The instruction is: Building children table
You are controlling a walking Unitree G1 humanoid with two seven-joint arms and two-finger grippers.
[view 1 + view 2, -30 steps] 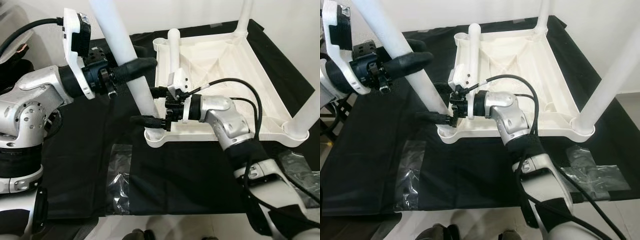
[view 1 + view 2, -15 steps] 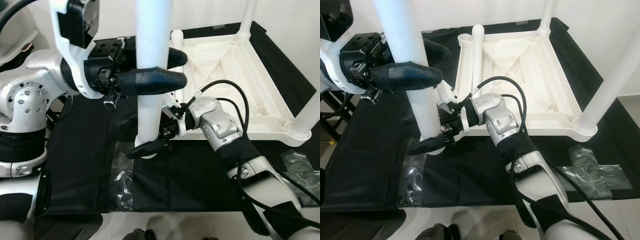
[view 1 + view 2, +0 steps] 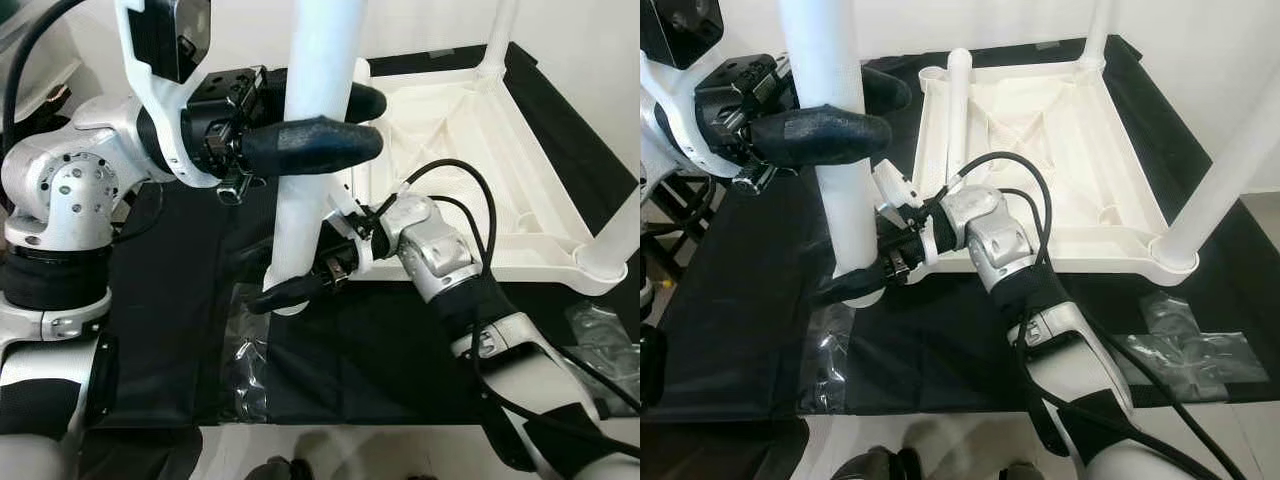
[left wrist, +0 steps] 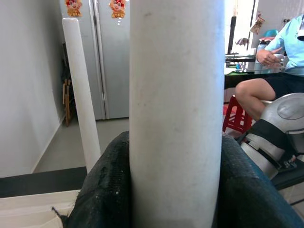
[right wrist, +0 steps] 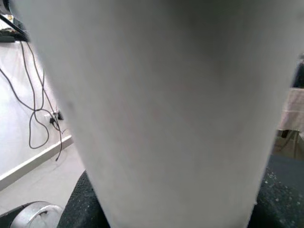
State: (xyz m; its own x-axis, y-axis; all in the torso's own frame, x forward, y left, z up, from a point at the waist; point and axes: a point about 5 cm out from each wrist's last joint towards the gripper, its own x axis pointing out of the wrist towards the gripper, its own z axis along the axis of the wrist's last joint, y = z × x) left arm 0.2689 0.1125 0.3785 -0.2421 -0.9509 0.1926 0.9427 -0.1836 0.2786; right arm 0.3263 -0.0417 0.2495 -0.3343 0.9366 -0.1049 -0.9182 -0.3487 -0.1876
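A white plastic tabletop [image 3: 470,160] is seen lying upside down on a black sheet [image 3: 180,330] on the floor, with legs already standing at two corners. A thick, smooth white leg [image 3: 310,150] is held nearly upright over the near left corner. It is gripped high up by the left hand [image 3: 330,125] and near its foot by the right hand [image 3: 295,290], both clenched around it. A seated person [image 4: 270,61] is shown in the left wrist view.
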